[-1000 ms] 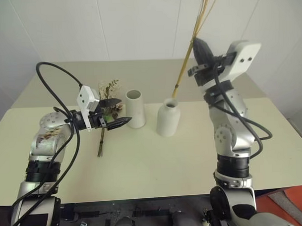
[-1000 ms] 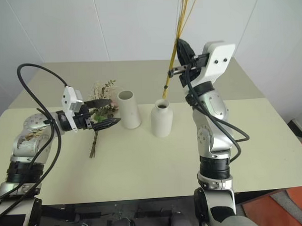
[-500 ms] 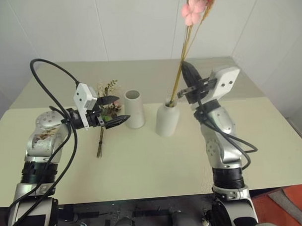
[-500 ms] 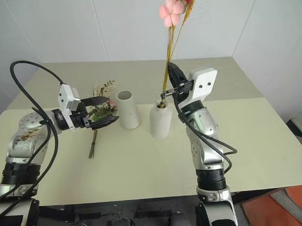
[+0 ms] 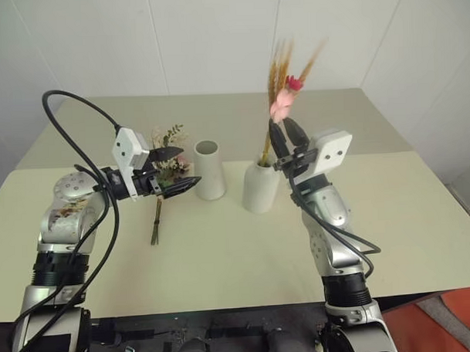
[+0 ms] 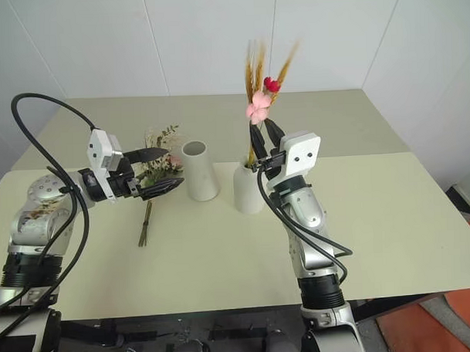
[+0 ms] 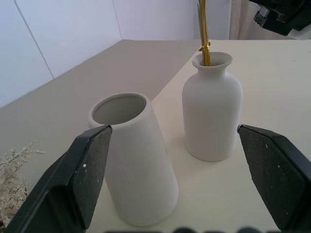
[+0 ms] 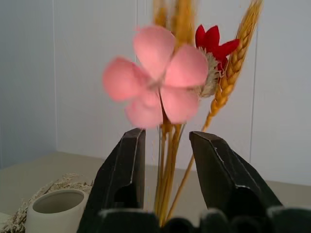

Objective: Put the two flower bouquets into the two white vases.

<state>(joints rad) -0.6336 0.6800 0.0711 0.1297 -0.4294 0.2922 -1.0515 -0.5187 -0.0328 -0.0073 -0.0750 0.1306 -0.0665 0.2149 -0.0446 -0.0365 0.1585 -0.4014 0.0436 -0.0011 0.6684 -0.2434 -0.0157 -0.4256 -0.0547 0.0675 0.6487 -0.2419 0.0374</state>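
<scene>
The slim bouquet [image 5: 281,105] of straw-yellow stems, golden plumes and a pink flower stands in the rounded narrow-necked white vase [image 5: 260,189]. My right gripper [image 5: 282,128] is open just above the vase's neck. Its fingers [image 8: 124,179] stand on either side of the stems with a gap showing. The straight tapered white vase [image 5: 209,171] stands just left of it, with nothing in its mouth [image 7: 119,108]. Left of that vase, the bushy bouquet [image 5: 172,138] lies flat on the table. My left gripper [image 5: 187,168] hovers over the bouquet, wide open and pointing at the vases.
The beige table [image 5: 223,277] has bare room in front of the vases and to the right. A white wall stands close behind it. A black cable [image 5: 78,100] loops above my left arm. Something orange [image 5: 448,315] lies on the floor at the lower right.
My right gripper came down with the slim bouquet, whose stems slid into the rounded vase, and then opened its fingers. The left arm stayed put.
</scene>
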